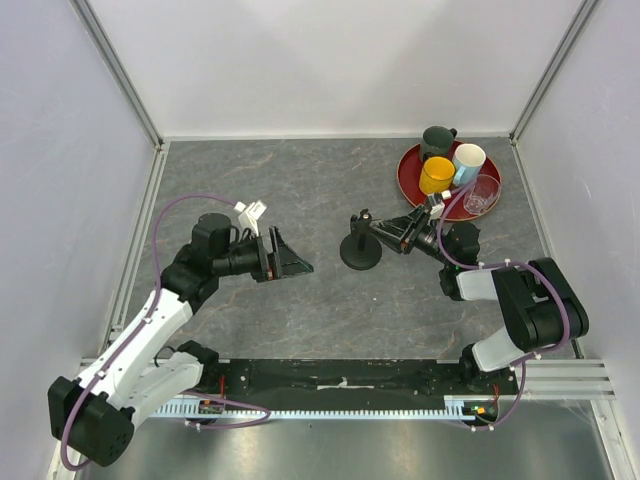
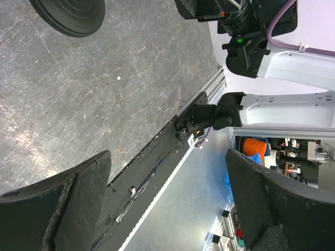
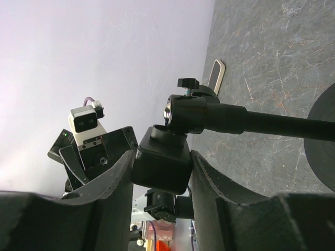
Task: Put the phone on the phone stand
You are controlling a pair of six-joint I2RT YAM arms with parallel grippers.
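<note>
The phone stand [image 1: 360, 252] stands mid-table on its round black base. My right gripper [image 1: 383, 231] is opening around the stand's top cradle; in the right wrist view the black cradle block [image 3: 161, 166] sits between both fingers, with the post [image 3: 272, 123] running to the base. The phone [image 3: 215, 76], dark with a pale cream edge, lies flat on the table far beyond the stand; I cannot pick it out in the top view. My left gripper [image 1: 290, 257] is open and empty, left of the stand, its jaws wide apart [image 2: 167, 157]. The stand's base also shows in the left wrist view [image 2: 70, 15].
A red tray [image 1: 405, 172] at the back right holds a dark green mug [image 1: 437, 140], a yellow mug [image 1: 436, 175], a pale blue mug [image 1: 468, 160] and a clear glass [image 1: 482, 194]. White walls close three sides. A black rail [image 1: 340, 375] runs along the near edge.
</note>
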